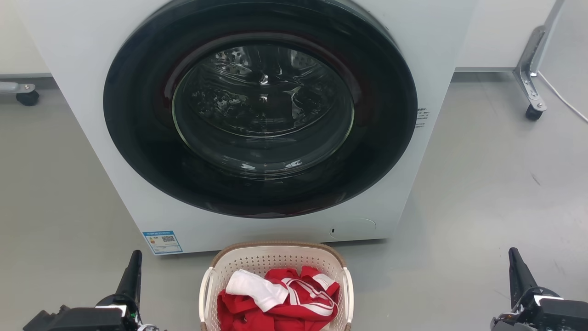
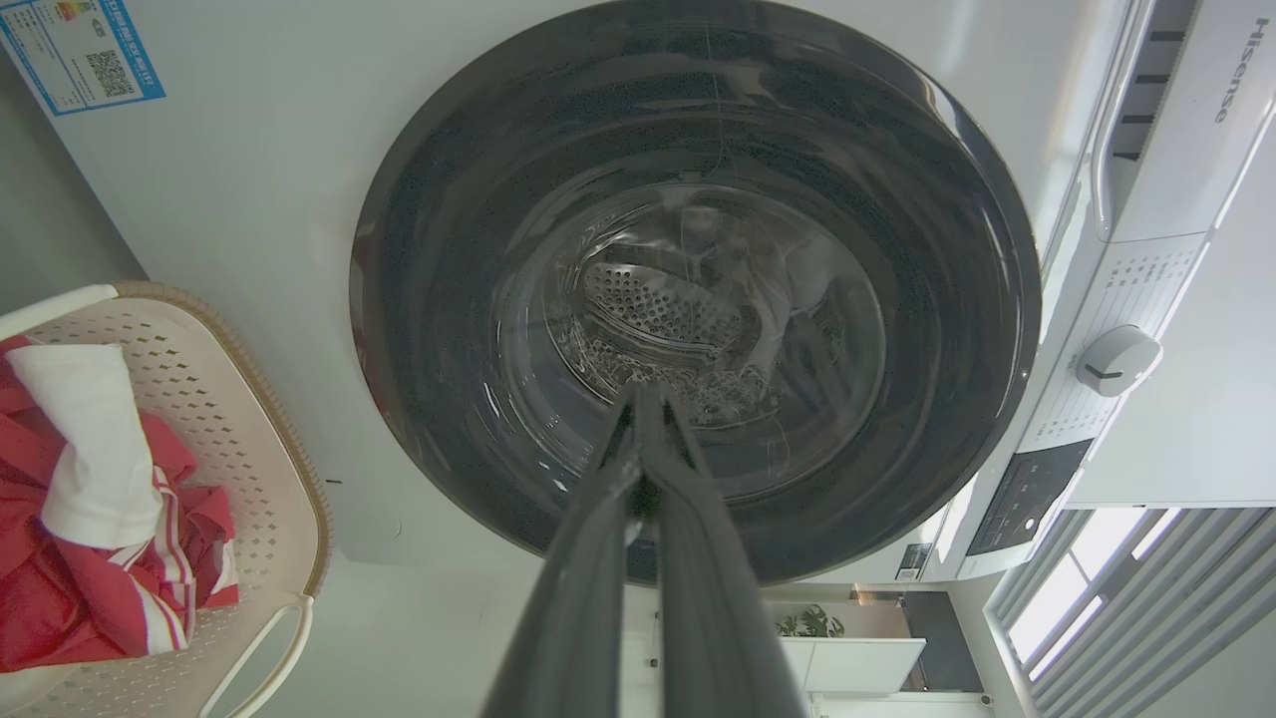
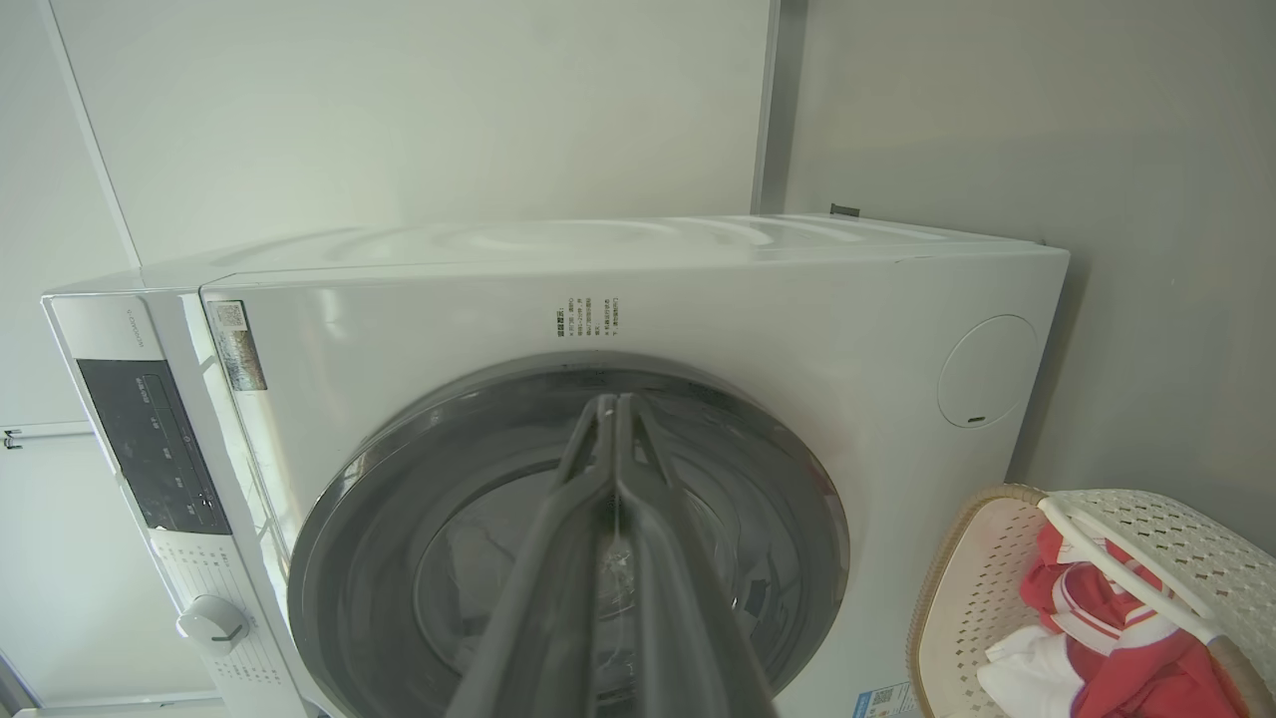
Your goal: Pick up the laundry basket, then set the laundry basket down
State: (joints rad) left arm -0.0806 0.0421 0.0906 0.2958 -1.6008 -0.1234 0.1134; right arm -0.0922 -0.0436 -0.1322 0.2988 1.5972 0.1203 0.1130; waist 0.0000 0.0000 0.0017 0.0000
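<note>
Dark fingers of the left hand (image 1: 136, 255) are pressed together on nothing, raised and well apart from the laundry basket (image 1: 268, 261); the basket stands on the grey floor (image 1: 55, 193) just before the washing machine (image 1: 87, 69), holding red and white clothes (image 1: 285, 312), its loop handles (image 1: 202, 294) turned outward, probably one for each hand; the right hand (image 1: 513, 253) is likewise closed and empty, farther off.
</note>
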